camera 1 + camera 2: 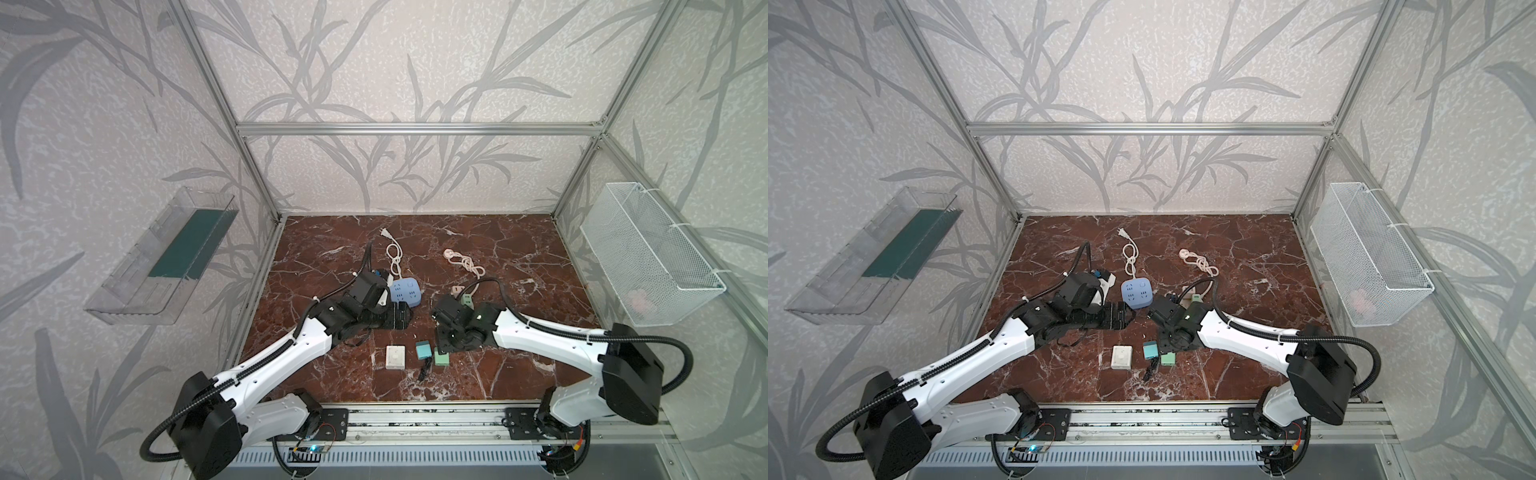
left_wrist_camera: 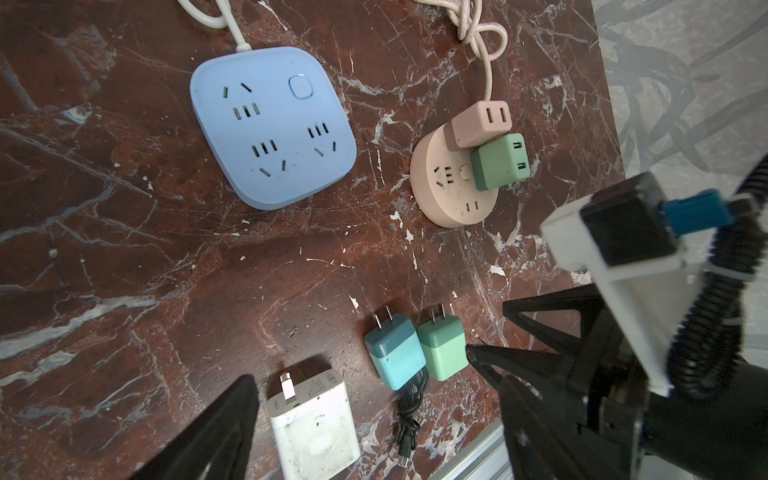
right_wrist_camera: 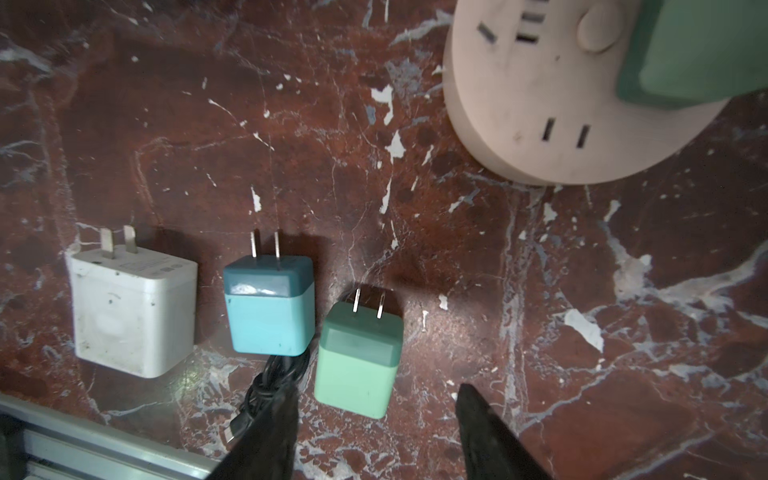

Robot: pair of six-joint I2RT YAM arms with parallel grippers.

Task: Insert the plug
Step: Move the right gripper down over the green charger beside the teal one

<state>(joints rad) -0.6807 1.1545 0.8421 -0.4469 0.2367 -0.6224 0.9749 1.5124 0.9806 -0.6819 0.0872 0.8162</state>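
Three loose plugs lie in a row near the front edge: a white plug (image 3: 133,311), a teal plug (image 3: 270,307) and a green plug (image 3: 357,357) (image 1: 441,358), all with prongs pointing away from me. My right gripper (image 3: 376,388) is open, and its fingertips are still above the green plug. Neither of its fingers (image 2: 498,357) is against that plug's side. My left gripper (image 2: 374,380) hangs open above the white plug (image 2: 311,428) and teal plug (image 2: 395,357), holding nothing. Behind them lie a blue square power strip (image 2: 272,124) (image 1: 405,293) and a pink round power strip (image 2: 449,195).
A pink adapter (image 2: 482,124) and a green adapter (image 2: 500,166) sit plugged into the round strip. A coiled black cable (image 3: 270,382) lies by the teal plug. A metal rail (image 1: 415,415) runs along the front, a wire basket (image 1: 648,257) hangs right, and a clear tray (image 1: 162,257) hangs left.
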